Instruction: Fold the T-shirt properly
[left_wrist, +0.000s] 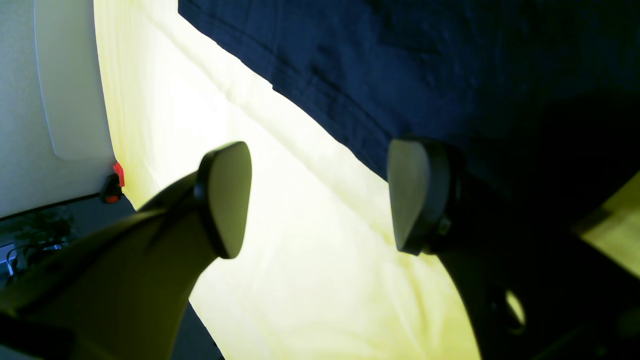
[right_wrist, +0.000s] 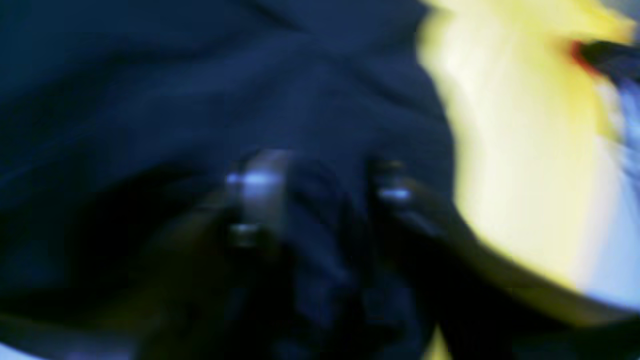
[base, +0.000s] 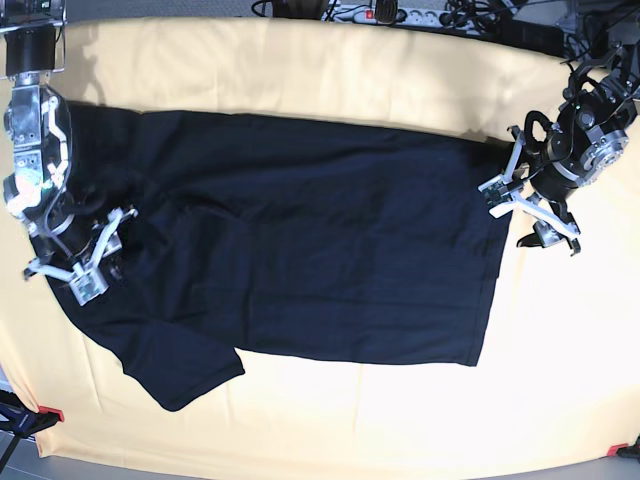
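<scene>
T-shirt (base: 310, 240) flat on yellow cloth (base: 300, 70); left gripper (left_wrist: 320, 200) wide apart, empty; right gripper (base: 85, 262) over sleeve, blurred, grip unclear.

The right wrist view is smeared throughout by motion blur. The right tool (right_wrist: 320, 195) is seen there only as vague shapes against the T-shirt (right_wrist: 200, 100); whether cloth lies between its fingers cannot be told. In the left wrist view the T-shirt (left_wrist: 450, 75) is cut off at the top and right edges. The cloth (base: 300, 70) is cropped by the base view's edges.
</scene>
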